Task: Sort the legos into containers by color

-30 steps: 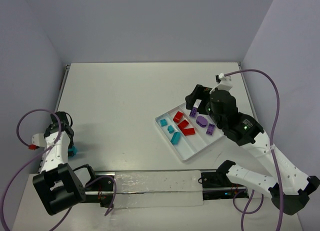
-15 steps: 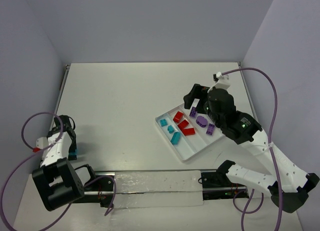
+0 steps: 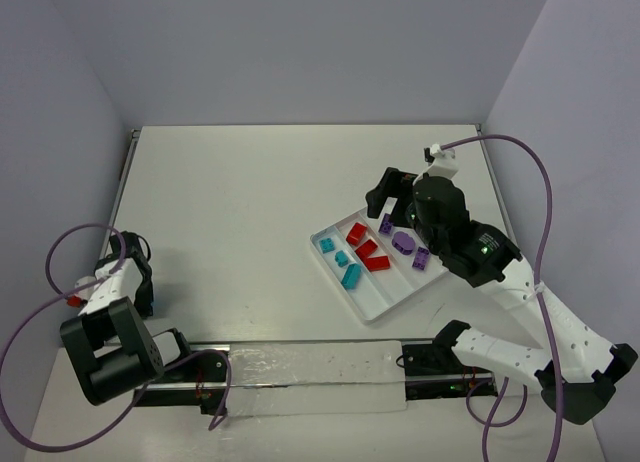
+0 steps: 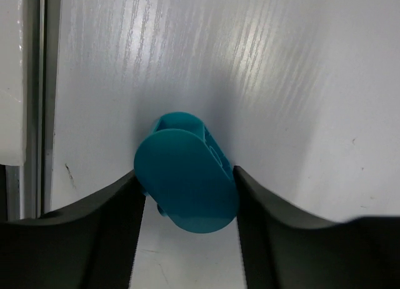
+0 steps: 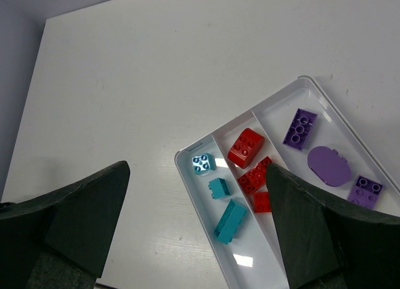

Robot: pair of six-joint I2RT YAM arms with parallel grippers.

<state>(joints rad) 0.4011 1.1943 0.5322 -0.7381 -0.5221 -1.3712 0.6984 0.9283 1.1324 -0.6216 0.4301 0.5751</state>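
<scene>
A rounded teal lego (image 4: 187,179) lies on the white table at the near left, and my left gripper (image 4: 186,195) is shut on it, a dark finger pressing each side. In the top view my left gripper (image 3: 138,290) covers that lego. The white tray (image 3: 385,312) of three containers sits at the right. Teal legos (image 5: 219,187) fill its left lane, red ones (image 5: 245,147) the middle and purple ones (image 5: 300,128) the right. My right gripper (image 5: 197,170) hangs open above the tray (image 5: 197,214), holding nothing; in the top view my right gripper (image 3: 388,204) is over the tray's far end.
A clear plastic sheet (image 3: 310,377) lies along the near edge between the arm bases. Purple cables (image 3: 60,247) loop beside each arm. Grey walls stand on the left, right and back. The table's metal edge strip (image 4: 34,82) runs just left of the held lego.
My left gripper dropped over the teal lego near the left edge and closed from wide open onto it. The right gripper stayed open and barely shifted.
</scene>
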